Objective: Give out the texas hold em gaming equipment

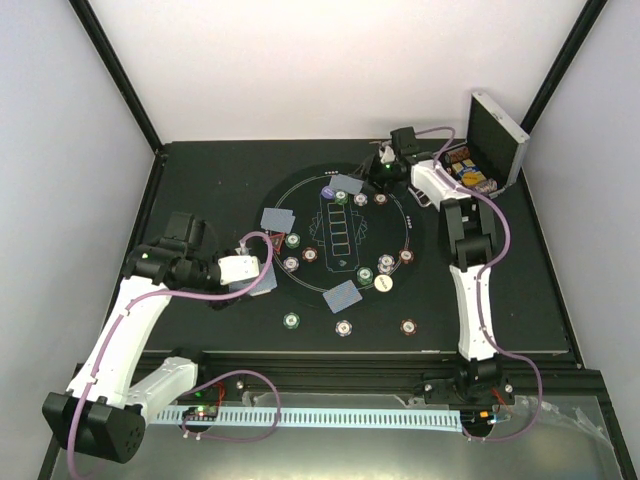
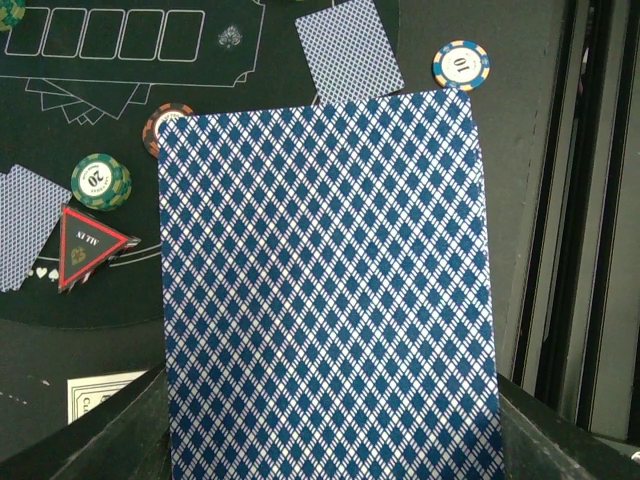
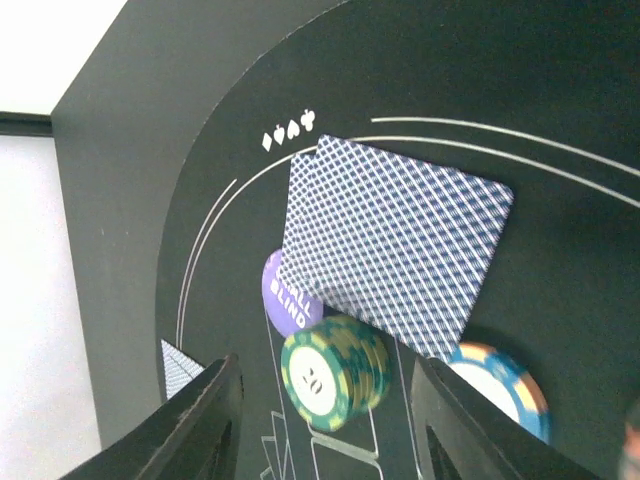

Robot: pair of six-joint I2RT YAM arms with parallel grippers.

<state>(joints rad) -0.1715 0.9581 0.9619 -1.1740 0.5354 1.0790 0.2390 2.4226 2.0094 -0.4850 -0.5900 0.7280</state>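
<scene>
My left gripper point(image 1: 260, 274) is shut on a blue-diamond-backed playing card point(image 2: 325, 290) and holds it above the mat's near-left edge. The card fills the left wrist view and hides the fingertips. Beyond it lie a red triangle marker point(image 2: 88, 245), a green chip point(image 2: 100, 182) and another face-down card point(image 2: 350, 48). My right gripper point(image 1: 372, 172) is open and empty at the far side of the mat. In the right wrist view a green chip stack point(image 3: 335, 372) stands between its fingers point(image 3: 205, 415), next to a purple small-blind button point(image 3: 288, 300) and two overlapping face-down cards point(image 3: 395, 240).
The round black mat point(image 1: 300, 192) carries face-down cards at the left point(image 1: 278, 217), far point(image 1: 347, 184) and near point(image 1: 342, 296) sides, several scattered chips and a white button point(image 1: 385, 284). An open silver case point(image 1: 497, 145) with chips stands at the back right.
</scene>
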